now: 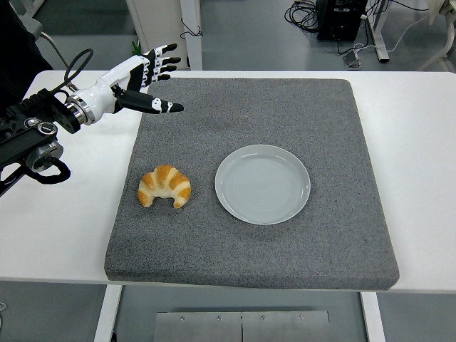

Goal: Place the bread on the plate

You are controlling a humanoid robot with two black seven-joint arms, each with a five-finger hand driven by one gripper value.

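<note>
1. Lying on the grey mat (285,107) at about 9 o'clock of the plate (262,184), just beside it, the bread (164,187) looks light, soft and flaky; pinch its thick middle gently.
2. Left robot hand (146,82) hovers at 11 o'clock, fingers spread, empty.
3. White surface (413,142); beyond, probably a lab floor with cables.

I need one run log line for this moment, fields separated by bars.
left hand: open, above grey mat's far-left corner | golden croissant: on mat, untouched | round pale grey plate: empty | right hand: not visible
</note>
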